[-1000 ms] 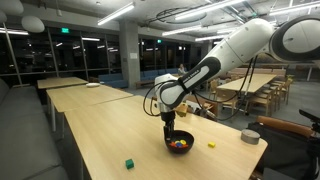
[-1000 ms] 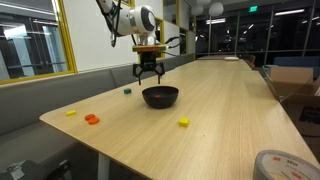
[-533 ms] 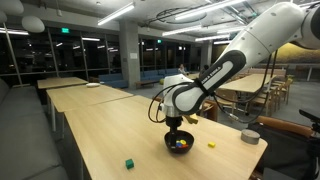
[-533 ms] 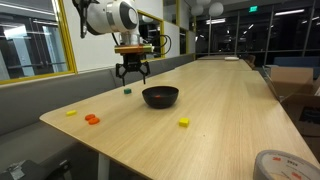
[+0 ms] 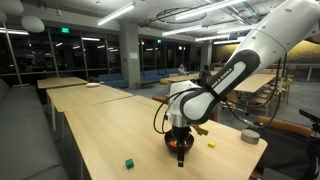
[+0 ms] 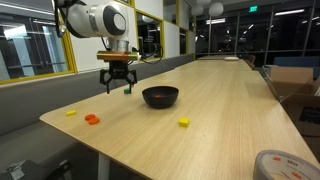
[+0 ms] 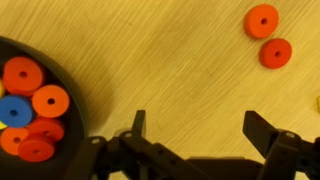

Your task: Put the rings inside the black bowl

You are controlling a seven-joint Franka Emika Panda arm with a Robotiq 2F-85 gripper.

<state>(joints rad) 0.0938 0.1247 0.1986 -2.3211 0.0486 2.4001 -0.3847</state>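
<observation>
Our gripper is wide open and holds nothing. It hangs over the table, just beside the black bowl. Some rings are in the bowl already: a blue ring and a few orange-red ones. A pair of orange-red rings lies on the wood, apart from the bowl. We think one of these comes next. We should get one ring right between the fingers, go down very low because it is so flat, and squeeze softly. The two lie close together, so we must not bump the other one.
</observation>
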